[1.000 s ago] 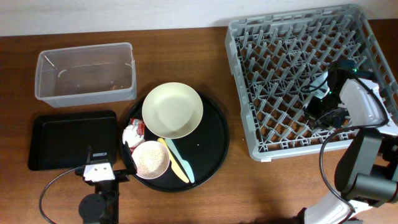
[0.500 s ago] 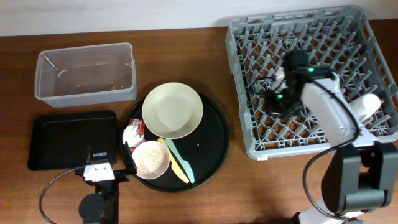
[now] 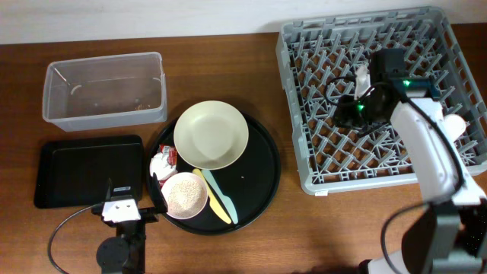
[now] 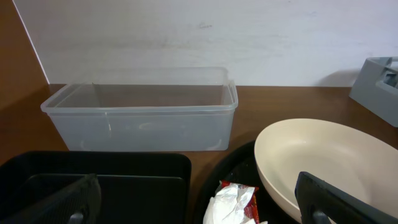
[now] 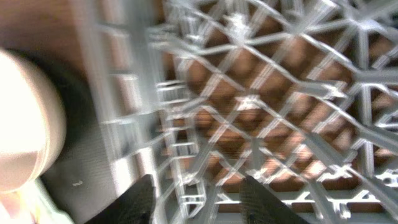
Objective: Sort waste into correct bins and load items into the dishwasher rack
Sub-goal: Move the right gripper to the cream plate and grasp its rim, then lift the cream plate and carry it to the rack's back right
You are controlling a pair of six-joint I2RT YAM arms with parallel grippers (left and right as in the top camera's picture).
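Observation:
The grey dishwasher rack point(image 3: 319, 46) stands at the right, with a white cup point(image 3: 455, 125) lying at its right edge. My right gripper point(image 3: 346, 106) hovers over the rack's middle, open and empty; its wrist view point(image 5: 198, 202) is blurred and shows rack grid point(image 5: 273, 112). The cream plate point(image 3: 211, 135), the white bowl point(image 3: 185, 205) of rice grains point(image 3: 184, 193), the red-printed wrapper point(image 3: 163, 164) and the yellow utensil point(image 3: 219, 205) and green utensil point(image 3: 226, 201) lie on the round black tray. My left gripper point(image 4: 199, 208) is open, well above the table by the wrapper point(image 4: 231, 200). The light blue cup is in the rack, partly hidden by my right arm.
The clear tub point(image 3: 104, 91) stands at the back left, with the shallow black tray point(image 3: 87, 171) in front of it. The round black tray point(image 3: 262, 164) sits mid-table. The left wrist view shows the tub point(image 4: 143, 109), the plate point(image 4: 329, 158) and a rack corner point(image 4: 379, 78).
My right arm has swung from the rack's right side to over its middle. The white cup now shows lying at the rack's right edge. The left arm has not moved.

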